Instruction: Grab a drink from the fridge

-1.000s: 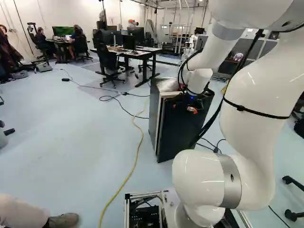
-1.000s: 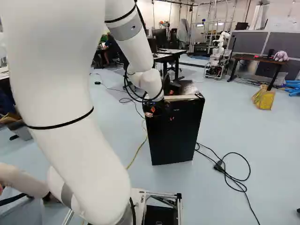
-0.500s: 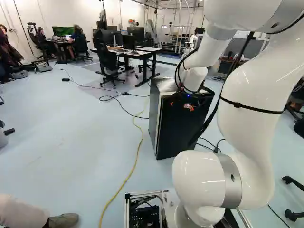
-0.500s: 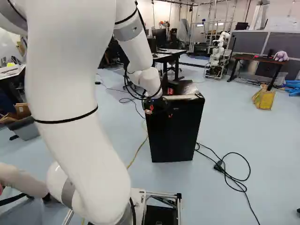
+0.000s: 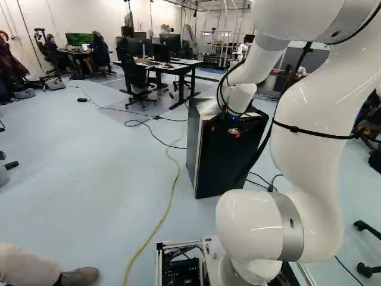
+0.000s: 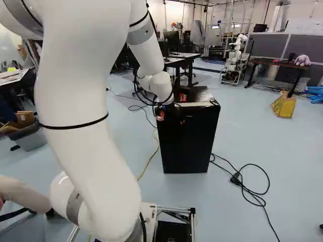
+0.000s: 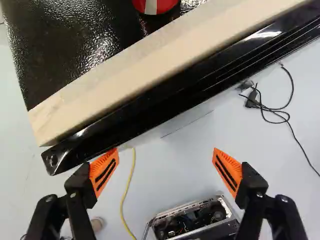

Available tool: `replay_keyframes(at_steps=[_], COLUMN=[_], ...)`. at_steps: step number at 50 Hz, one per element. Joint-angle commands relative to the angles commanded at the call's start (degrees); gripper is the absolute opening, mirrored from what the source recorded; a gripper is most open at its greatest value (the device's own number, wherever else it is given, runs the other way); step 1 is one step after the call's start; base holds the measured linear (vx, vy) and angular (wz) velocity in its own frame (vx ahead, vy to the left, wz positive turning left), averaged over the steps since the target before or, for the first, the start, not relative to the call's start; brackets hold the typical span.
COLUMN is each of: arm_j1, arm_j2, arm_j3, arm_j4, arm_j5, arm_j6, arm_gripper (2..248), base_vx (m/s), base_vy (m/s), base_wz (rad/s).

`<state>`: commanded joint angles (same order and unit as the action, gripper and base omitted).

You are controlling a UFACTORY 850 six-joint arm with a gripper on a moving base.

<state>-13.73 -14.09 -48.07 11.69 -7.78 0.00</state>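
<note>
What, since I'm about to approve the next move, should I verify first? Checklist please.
- Gripper open: ok.
- Fridge upright: ok.
- Door open for reaching in: not ok, it looks closed.
- Orange finger touching the door edge: cannot tell.
- Red object on the fridge top, away from both fingers: ok.
- Drink inside: cannot tell, interior hidden.
</note>
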Motion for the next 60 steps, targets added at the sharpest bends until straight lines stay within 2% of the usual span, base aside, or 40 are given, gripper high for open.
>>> replay_keyframes(at_steps=[29, 48, 60], arm_j1=[0.02, 0.44, 0.81], arm_j2=[0.71, 5.08, 8.41], arm_j3=[0.86, 6.02, 9.78], arm_j4=[0.0, 0.0, 0.0], arm_j5=[0.0, 0.61, 4.77], arm_j6=[0.0, 0.0, 0.0], arm_gripper=[247, 247, 247], base_vx=[0.0, 0.0, 0.0], base_vy=[0.0, 0.0, 0.0], base_wz=[0.0, 0.0, 0.0])
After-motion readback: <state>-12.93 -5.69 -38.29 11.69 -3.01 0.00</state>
